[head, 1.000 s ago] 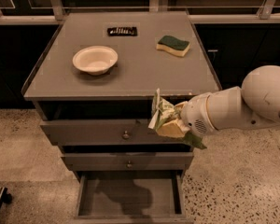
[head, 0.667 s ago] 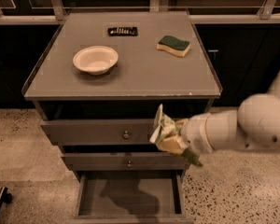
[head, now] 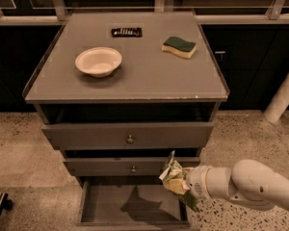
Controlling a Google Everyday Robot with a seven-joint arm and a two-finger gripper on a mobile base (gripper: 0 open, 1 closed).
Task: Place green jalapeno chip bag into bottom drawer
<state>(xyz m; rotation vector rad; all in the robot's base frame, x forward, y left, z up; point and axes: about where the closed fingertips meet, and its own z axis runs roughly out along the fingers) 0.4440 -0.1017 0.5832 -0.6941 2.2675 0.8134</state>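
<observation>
The green jalapeno chip bag [head: 173, 177] is crumpled, green with a pale strip. My gripper [head: 180, 183] is shut on it at the end of the white arm coming in from the lower right. The bag hangs just above the right rear part of the bottom drawer [head: 130, 204], which is pulled open and shows a flat grey floor with the bag's shadow on it. The bag sits in front of the right end of the middle drawer.
Two knobbed drawers [head: 129, 137] above are shut or nearly so. On the cabinet top [head: 135, 76] stand a white bowl [head: 98, 60], a green-topped yellow sponge [head: 178, 46] and a small dark packet [head: 126, 32]. A white post [head: 284, 95] stands at the right.
The arm has lowered the bag from the top drawer's front level down to just above the open bottom drawer, moving slightly right.
</observation>
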